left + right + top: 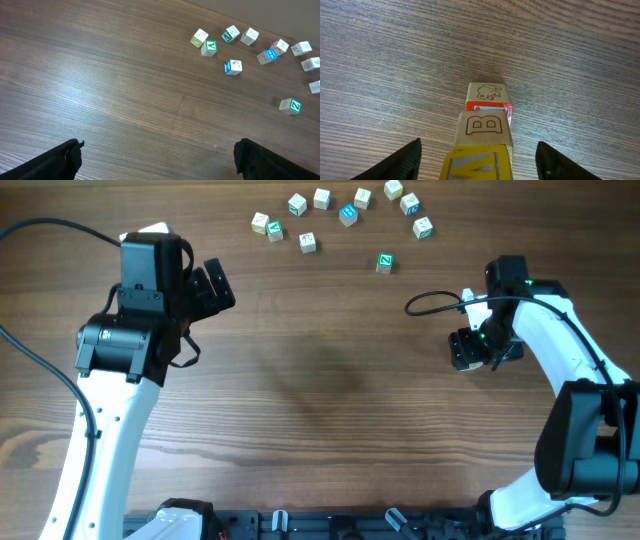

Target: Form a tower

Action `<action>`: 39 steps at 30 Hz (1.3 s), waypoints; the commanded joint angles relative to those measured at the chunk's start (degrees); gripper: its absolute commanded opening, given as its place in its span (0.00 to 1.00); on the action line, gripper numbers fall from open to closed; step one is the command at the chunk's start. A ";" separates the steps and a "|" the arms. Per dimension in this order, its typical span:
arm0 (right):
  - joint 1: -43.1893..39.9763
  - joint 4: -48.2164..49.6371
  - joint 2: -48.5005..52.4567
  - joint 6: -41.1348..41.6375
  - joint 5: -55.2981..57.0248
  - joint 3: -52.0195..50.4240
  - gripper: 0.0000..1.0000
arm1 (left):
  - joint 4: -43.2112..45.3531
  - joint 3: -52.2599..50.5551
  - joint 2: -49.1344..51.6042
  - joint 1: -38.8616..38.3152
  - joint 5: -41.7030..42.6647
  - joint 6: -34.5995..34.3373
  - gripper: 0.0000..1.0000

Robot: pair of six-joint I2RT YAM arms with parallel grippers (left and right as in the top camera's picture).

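The tower [485,125] stands on the table [380,60] between the right jaws, which are spread clear of both sides. Light, stiff wood, easily toppled, I'd say: pinch opposite flat faces. Left jaws wide, empty.

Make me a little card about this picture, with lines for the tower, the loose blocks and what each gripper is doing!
tower: the tower stands on the table; a B face, a yellow face and a red-edged cube show
right gripper: the right gripper is open, one finger on each side of the tower, with a gap on both sides
left gripper: the left gripper is open and empty, over bare wood
loose cubes: about eleven loose cubes lie scattered at the far edge, some with teal or blue faces
tower from overhead: hidden under the right arm
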 commanded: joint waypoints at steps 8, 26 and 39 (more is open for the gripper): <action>0.07 1.42 0.61 -0.17 0.48 0.92 0.86 | 0.09 -0.17 -0.02 0.31 -0.70 -0.70 1.00; 0.07 2.97 0.57 2.47 0.76 4.79 1.00 | 0.09 -0.17 -0.02 0.31 -0.70 -0.70 1.00; 0.09 5.51 1.66 2.99 -2.27 -0.42 1.00 | 0.09 -0.17 -0.02 0.31 -0.70 -0.70 1.00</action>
